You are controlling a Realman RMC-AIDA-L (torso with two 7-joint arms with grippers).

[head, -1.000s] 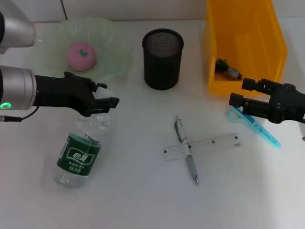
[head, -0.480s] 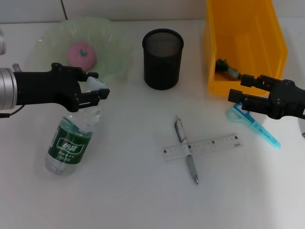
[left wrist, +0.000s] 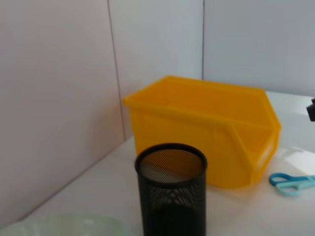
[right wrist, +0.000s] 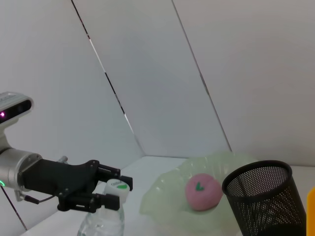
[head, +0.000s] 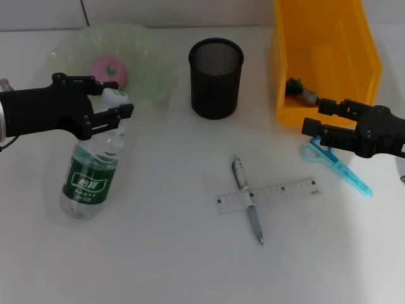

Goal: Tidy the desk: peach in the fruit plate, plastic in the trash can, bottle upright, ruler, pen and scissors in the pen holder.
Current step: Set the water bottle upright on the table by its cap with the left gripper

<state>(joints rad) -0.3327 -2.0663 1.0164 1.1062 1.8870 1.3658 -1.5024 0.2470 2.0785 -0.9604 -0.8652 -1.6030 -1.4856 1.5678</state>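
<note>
My left gripper (head: pixel 116 105) is shut on the neck of the clear bottle (head: pixel 88 177) with a green label, which leans steeply with its base on the table. The right wrist view shows this grip (right wrist: pixel 98 195) under the white cap (right wrist: pixel 118 187). The pink peach (head: pixel 107 68) lies in the green fruit plate (head: pixel 149 57). The black mesh pen holder (head: pixel 216 77) stands mid-table. The pen (head: pixel 248 201) lies across the clear ruler (head: pixel 278 192). My right gripper (head: pixel 318 118) is open, above the blue scissors (head: pixel 342 168). Plastic (head: pixel 302 92) lies in the yellow bin (head: pixel 326 38).
The yellow bin stands at the back right, close behind my right gripper. The left wrist view shows the pen holder (left wrist: pixel 171 196), the bin (left wrist: pixel 206 137) and the scissors' handles (left wrist: pixel 290 179). Bare table lies in front of the bottle and the ruler.
My left gripper moved left and back with the bottle's neck in it, tipping the bottle from lying towards upright. My right gripper shifted slightly, then held still.
</note>
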